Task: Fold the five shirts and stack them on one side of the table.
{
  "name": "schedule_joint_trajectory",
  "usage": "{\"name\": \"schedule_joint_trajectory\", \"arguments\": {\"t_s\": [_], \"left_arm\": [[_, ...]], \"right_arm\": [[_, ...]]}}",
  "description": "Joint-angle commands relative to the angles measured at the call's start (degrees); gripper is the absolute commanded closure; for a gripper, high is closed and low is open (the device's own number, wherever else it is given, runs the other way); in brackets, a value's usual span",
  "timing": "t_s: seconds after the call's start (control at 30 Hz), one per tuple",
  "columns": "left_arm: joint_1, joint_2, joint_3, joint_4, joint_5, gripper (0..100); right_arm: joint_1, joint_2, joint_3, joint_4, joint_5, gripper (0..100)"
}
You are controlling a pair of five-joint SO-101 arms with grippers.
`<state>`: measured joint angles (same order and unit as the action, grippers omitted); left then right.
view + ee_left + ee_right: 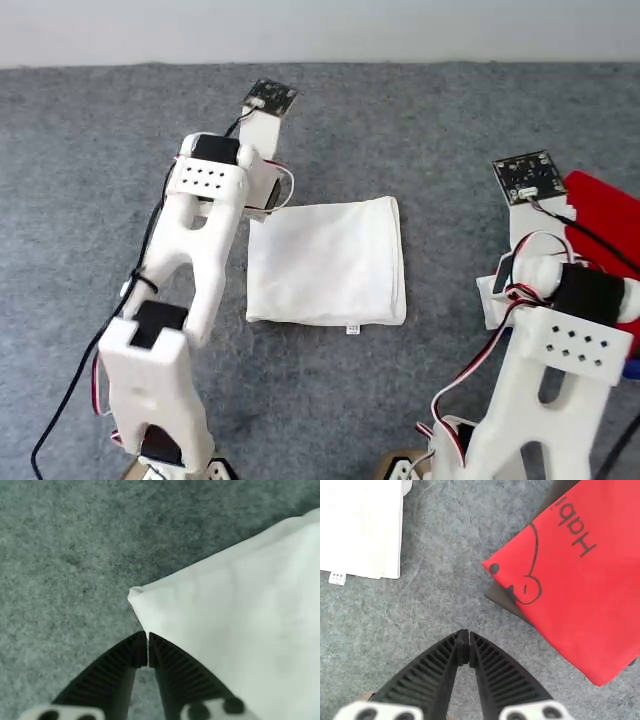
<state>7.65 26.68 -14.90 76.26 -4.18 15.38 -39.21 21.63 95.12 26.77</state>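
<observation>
A white folded shirt [325, 262] lies flat on the grey carpeted table [430, 130], its small tag [352, 328] at the near edge. My left gripper [147, 641] is shut, its tips right at the shirt's edge beside one corner [134, 593], with no cloth seen between the fingers. A red folded shirt [570, 575] with black print lies at the table's right side [605, 225], on top of a darker garment [500, 597]. My right gripper [468, 639] is shut over bare carpet between the white shirt [360, 525] and the red one.
The left arm [190, 270] stands along the white shirt's left side, the right arm [560, 350] at the front right. A bit of blue [632, 368] peeks out at the right edge. Bare carpet stretches along the back and front middle.
</observation>
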Motion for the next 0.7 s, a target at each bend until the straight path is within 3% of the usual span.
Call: {"name": "schedule_joint_trajectory", "arguments": {"t_s": [0.0, 0.23, 0.5, 0.67], "left_arm": [[-1.1, 4.9, -2.2, -4.7, -0.3, 99], [-2.4, 13.7, -8.8, -2.7, -0.8, 99], [-3.1, 12.8, -29.6, 15.2, 3.0, 99], [-4.1, 8.8, -40.7, 24.5, 3.3, 99]], "right_arm": [[-0.5, -0.3, -0.2, -0.3, 0.0, 99.0], [-0.5, -0.7, -0.2, 0.0, 0.0, 99.0], [-0.6, -0.3, -0.3, 1.7, -0.2, 99.0], [-5.6, 1.4, 0.3, 1.7, -7.3, 97.1]]}}
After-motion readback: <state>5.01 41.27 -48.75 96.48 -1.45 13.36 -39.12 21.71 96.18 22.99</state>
